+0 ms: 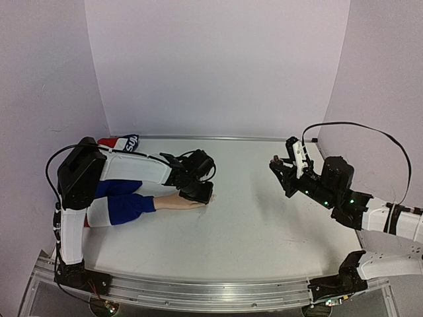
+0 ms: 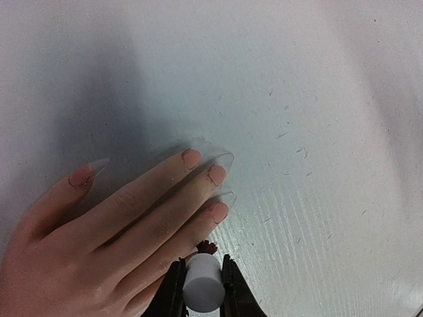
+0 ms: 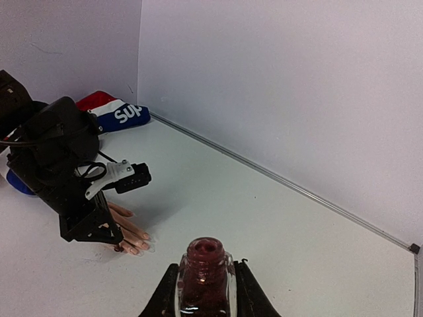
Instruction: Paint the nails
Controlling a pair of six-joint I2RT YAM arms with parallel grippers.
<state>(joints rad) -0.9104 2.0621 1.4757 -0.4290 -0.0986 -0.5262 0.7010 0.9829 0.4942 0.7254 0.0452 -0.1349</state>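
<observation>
Beside the hand's point(image 2: 79, 257) outer edge, clamping the cap point(image 2: 203, 289) in left jaws, bristles point(image 2: 207, 247) just short of the nails point(image 2: 217, 175), fingers point(image 2: 149, 198) running ahead. Far right of it, clamping the bottle point(image 3: 205, 274) in right jaws.

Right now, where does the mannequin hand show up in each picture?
Top external: the mannequin hand lies left of centre, its tips under the left fingers.
Left wrist: the hand fills the lower left.
Right wrist: only its tips peek out at lower left.
Shared landmark: the left fingers, clamped on a white cap, sit right at the hand.
</observation>
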